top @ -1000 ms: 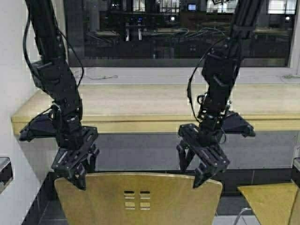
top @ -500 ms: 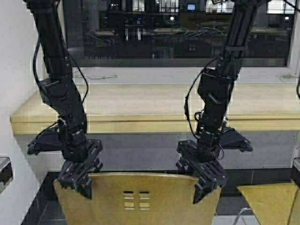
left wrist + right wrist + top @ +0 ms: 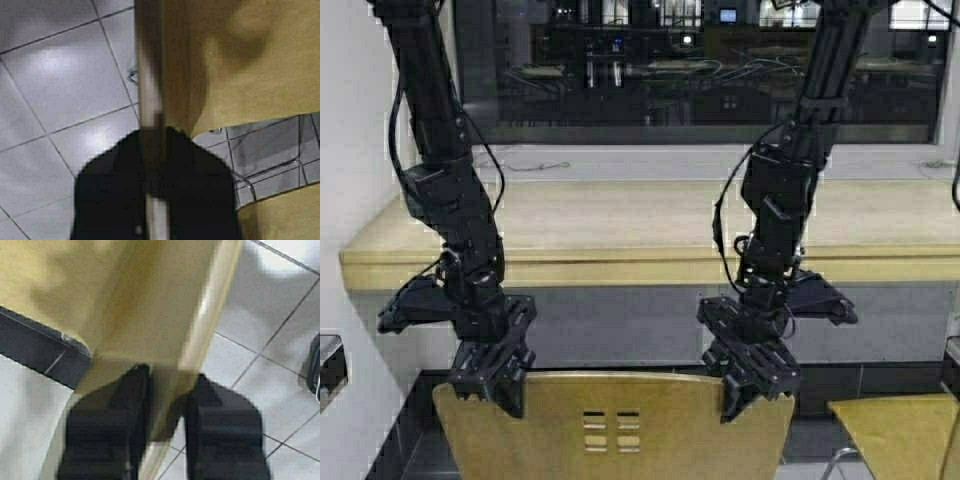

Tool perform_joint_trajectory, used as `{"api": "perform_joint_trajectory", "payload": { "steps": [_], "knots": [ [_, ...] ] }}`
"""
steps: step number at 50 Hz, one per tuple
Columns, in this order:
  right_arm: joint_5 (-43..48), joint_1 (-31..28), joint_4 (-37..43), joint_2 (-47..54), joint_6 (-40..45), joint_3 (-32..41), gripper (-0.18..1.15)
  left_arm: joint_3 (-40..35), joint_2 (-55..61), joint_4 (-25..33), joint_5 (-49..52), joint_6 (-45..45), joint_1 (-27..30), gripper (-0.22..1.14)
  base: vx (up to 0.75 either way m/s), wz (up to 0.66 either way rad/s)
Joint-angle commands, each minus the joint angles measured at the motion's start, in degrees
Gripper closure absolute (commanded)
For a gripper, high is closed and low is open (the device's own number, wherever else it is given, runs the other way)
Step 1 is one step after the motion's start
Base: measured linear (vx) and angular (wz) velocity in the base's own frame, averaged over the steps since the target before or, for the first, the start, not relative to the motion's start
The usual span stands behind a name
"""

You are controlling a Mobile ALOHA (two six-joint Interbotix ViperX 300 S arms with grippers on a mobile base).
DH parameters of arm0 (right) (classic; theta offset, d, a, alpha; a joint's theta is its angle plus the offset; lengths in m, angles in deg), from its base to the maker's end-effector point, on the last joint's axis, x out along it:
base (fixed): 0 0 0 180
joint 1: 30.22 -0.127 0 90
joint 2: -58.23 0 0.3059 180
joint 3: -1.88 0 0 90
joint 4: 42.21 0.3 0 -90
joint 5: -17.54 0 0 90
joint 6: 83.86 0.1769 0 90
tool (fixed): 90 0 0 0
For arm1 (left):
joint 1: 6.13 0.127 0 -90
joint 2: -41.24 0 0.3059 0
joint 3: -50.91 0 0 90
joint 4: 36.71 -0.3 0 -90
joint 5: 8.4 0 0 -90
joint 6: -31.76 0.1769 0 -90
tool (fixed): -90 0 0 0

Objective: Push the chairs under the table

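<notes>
- The near chair (image 3: 610, 425) stands in front of the worktop (image 3: 650, 235), its curved backrest low in the high view, not yet under it.
- The left pincer (image 3: 490, 385) straddles the backrest's top edge near its left corner, its fingers (image 3: 200, 190) pinching the thin wood (image 3: 150, 100).
- The right pincer (image 3: 745, 385) clamps the same edge near the right corner, one finger (image 3: 220, 435) on each face.
- A second chair (image 3: 900, 430) shows at the lower right, over the tiled floor (image 3: 50, 75).
</notes>
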Motion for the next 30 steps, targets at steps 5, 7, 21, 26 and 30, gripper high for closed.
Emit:
{"api": "perform_joint_trajectory", "payload": {
  "steps": [5, 7, 21, 26, 30],
  "knots": [
    [0.26, -0.35, -0.70, -0.44, -2.81, 1.05, 0.94, -1.41, -1.76, -0.35, -0.09, 1.76, -0.35, 0.88, 0.11, 0.03],
    [0.26, -0.35, -0.70, -0.18, -3.16, 1.23, 0.94, -1.58, -1.93, -0.26, 0.00, 1.76, -0.35, 0.88, 0.14, 0.04],
    [-0.62, -0.35, -0.79, 0.97, -6.24, 2.11, 0.94, -1.93, -2.29, -0.44, 0.00, 1.85, -0.26, 0.88, 0.17, 0.03],
    [-0.62, -0.35, -0.79, 0.97, -6.42, 2.20, 0.94, -2.90, -1.41, -0.44, 0.18, 1.93, -0.26, 0.88, 0.19, -0.03],
    [-0.62, -0.35, -0.79, 1.05, -6.42, 2.29, 0.94, -2.64, -1.49, -0.62, 1.23, 1.93, -0.35, 0.88, 0.21, -0.03]
  ]
}}
